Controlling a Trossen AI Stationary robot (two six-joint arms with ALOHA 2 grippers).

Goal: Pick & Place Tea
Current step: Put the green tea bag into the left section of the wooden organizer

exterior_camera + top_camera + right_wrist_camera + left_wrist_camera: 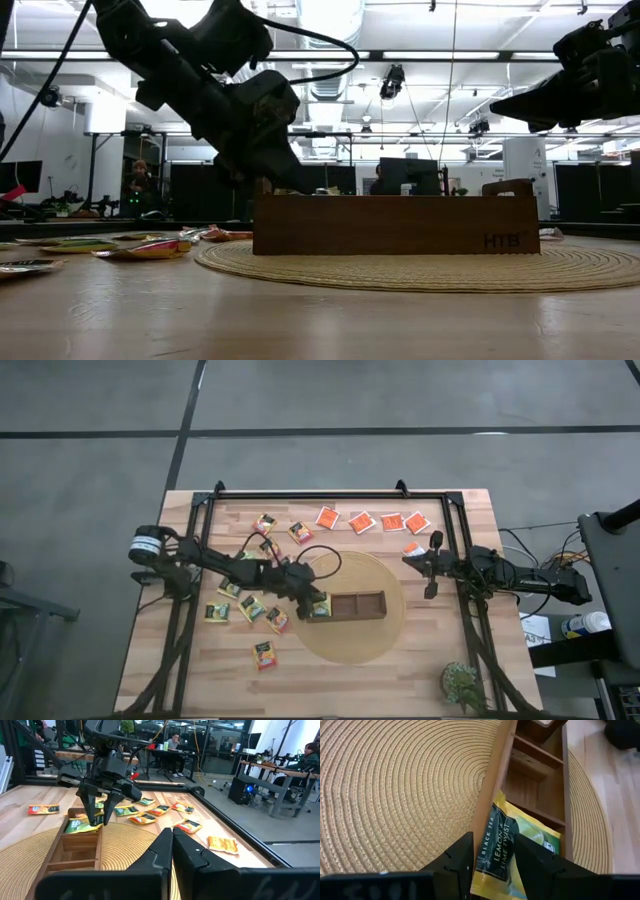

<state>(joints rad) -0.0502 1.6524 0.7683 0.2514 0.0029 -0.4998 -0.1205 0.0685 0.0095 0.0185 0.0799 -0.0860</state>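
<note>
Green-and-yellow tea sachet [512, 851] is lying under the left gripper's parted fingers in the wooden tray [540, 780]'s end compartment. The right gripper [172, 847] is waiting closed and empty, well apart.

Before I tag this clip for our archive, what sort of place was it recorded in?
Most likely a robotics lab or open workshop, not a home. Beyond the wooden table stand desks with monitors where people sit working, under bare ceiling ducts and strip lights, with a plain grey floor.
</note>
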